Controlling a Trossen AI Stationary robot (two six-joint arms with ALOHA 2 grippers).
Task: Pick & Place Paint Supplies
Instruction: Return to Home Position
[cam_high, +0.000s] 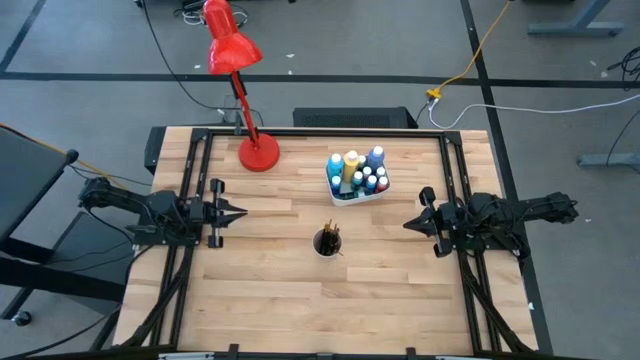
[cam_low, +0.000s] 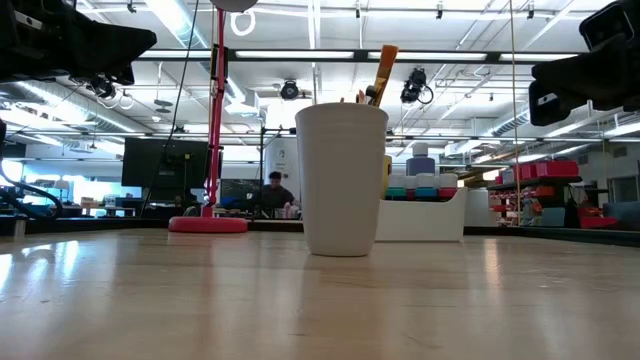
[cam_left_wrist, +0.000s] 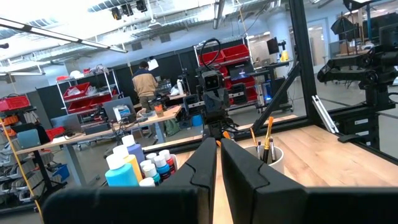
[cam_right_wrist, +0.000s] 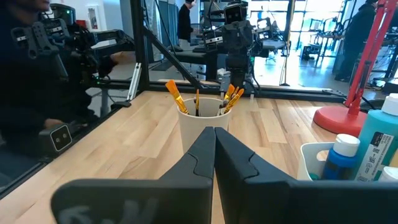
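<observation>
A white cup (cam_high: 327, 243) stands mid-table on its base, with several brushes (cam_right_wrist: 230, 98) upright inside; it also shows in the low view (cam_low: 342, 180). A white tray (cam_high: 357, 192) toward the far side holds several paint bottles (cam_high: 358, 172), blue, teal, white and yellow, also seen from the left wrist (cam_left_wrist: 134, 167). My left gripper (cam_high: 240, 212) hovers shut near the table's left edge, pointing at the cup. My right gripper (cam_high: 408, 224) hovers shut near the right edge, also pointing at the cup. Neither touches anything.
A red desk lamp (cam_high: 258, 152) stands on its round base at the far left of the table, its head (cam_high: 228, 42) reaching beyond the far edge. Black frame rails (cam_high: 196, 180) run along the table's sides. Bare wood lies between the cup and the near edge.
</observation>
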